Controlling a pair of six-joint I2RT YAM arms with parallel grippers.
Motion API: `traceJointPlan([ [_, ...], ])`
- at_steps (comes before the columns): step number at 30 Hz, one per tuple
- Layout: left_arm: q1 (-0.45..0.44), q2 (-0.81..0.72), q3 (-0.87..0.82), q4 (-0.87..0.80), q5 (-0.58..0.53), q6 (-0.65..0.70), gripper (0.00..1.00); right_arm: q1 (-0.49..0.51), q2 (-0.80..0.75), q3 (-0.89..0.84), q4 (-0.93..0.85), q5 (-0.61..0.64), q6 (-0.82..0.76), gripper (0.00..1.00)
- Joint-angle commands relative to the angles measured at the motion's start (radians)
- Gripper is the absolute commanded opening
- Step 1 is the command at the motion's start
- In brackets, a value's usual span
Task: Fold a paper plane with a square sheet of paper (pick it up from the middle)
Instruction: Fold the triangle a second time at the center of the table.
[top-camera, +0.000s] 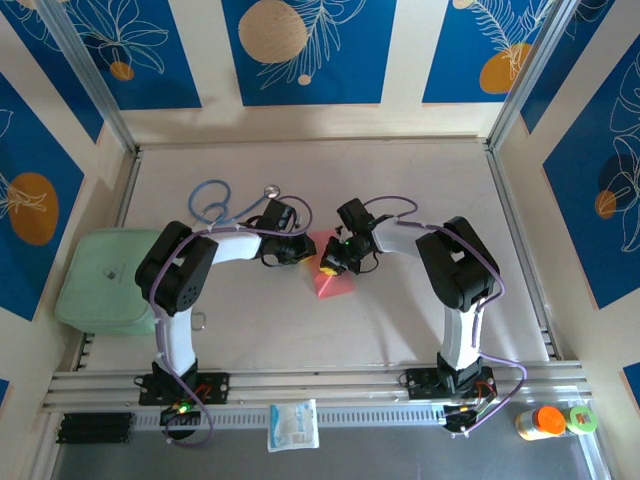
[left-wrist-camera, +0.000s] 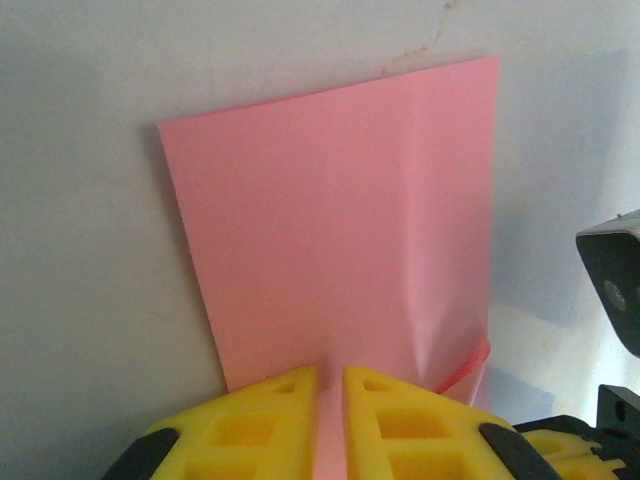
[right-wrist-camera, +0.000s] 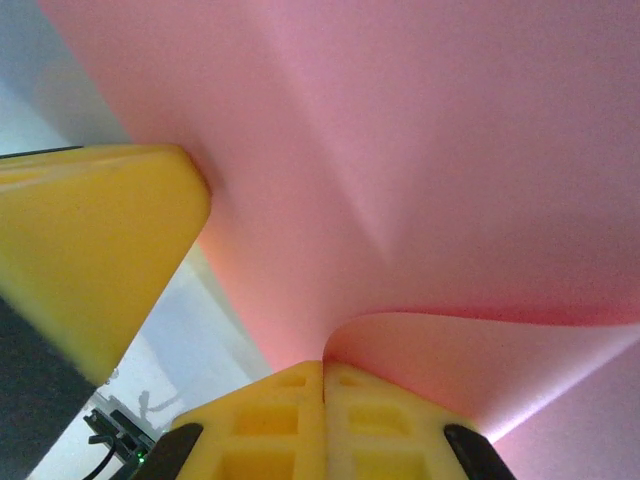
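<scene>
Blue floral panels wall a pale table. At its middle sits the square sheet of paper, clamped by the right gripper. It looks light, limp and easily creased, so edge grips seem safest.

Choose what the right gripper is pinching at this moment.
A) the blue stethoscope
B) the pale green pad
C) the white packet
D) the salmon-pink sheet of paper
D: in the wrist views the right gripper is closed on an edge of the salmon-pink sheet of paper.
</scene>
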Motion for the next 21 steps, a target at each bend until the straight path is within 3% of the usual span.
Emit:
traceJointPlan([
  [1,0.008,0.027,-0.014,-0.017,0.015,-0.003,0.16,0.008,0.016,0.021,-0.034,-0.002,-0.013,0.01],
  [21,0.008,0.017,-0.022,-0.022,0.018,-0.004,0.16,0.004,0.045,0.033,-0.059,0.005,0.005,0.03],
])
